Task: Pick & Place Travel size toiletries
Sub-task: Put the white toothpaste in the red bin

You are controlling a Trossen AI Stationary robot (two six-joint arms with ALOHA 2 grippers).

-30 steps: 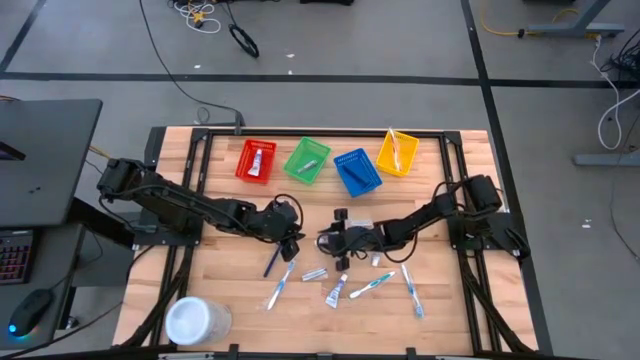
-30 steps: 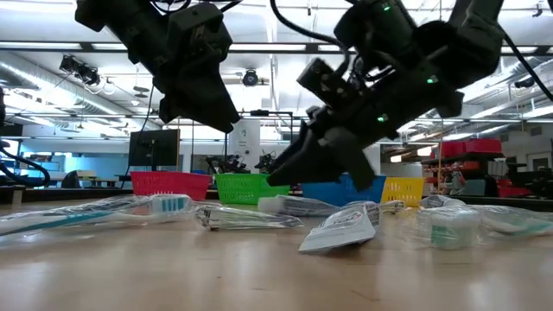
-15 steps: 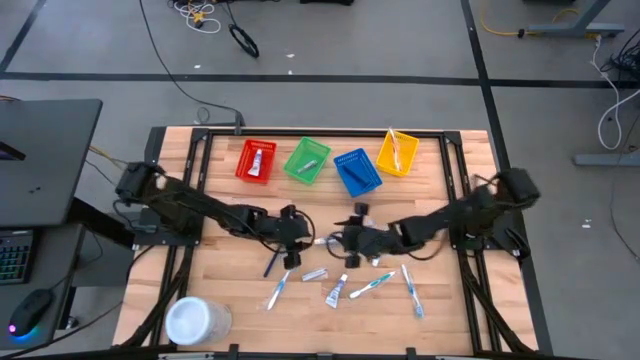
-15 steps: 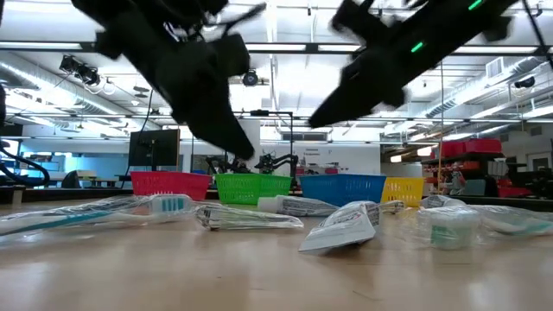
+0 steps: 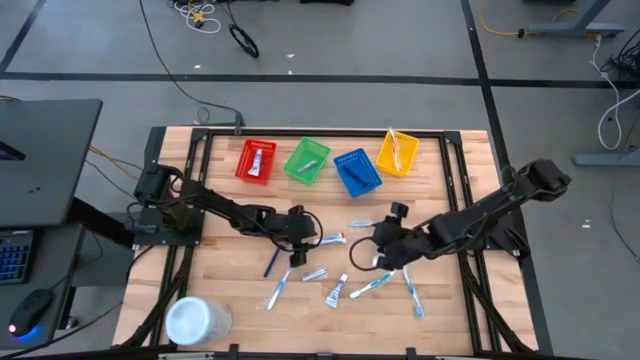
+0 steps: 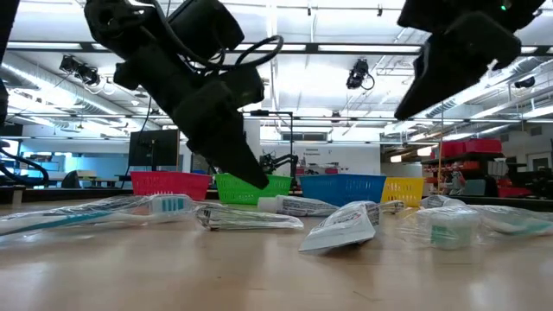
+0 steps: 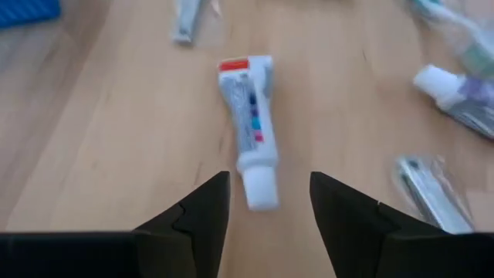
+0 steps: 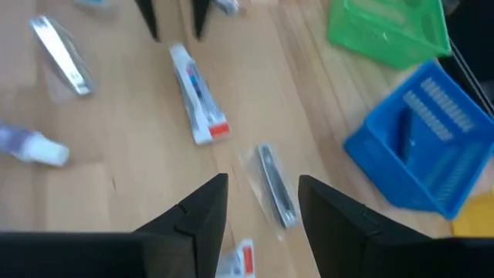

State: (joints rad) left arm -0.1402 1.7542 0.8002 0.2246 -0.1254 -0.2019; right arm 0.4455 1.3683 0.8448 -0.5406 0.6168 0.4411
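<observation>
Small toiletries lie scattered on the wooden table [image 5: 230, 290]. A white tube with a red end [image 5: 333, 239] lies flat mid-table. My left gripper [image 7: 270, 193] is open and low, its fingers standing either side of the tube's white cap [image 7: 261, 190] without touching it. My right gripper [image 8: 262, 193] is open, hovering to the tube's right above a clear-wrapped slim item [image 8: 275, 185]. A dark blue razor [image 5: 270, 263], toothbrushes [image 5: 280, 290] [image 5: 370, 286] [image 5: 412, 290] and another tube [image 5: 337, 291] lie nearer the near edge.
Four baskets stand along the far edge: red [image 5: 255, 160], green [image 5: 307, 160], blue [image 5: 357, 172] and yellow [image 5: 397, 152], each with something inside. A big white round tub [image 5: 197, 320] sits at the near left corner. Bare wood lies left of the razor.
My left gripper has moved toward the table's right and come down at the white tube's cap end. My right gripper has drawn back toward the table's right, away from the tube, which now lies in the open between the two grippers.
</observation>
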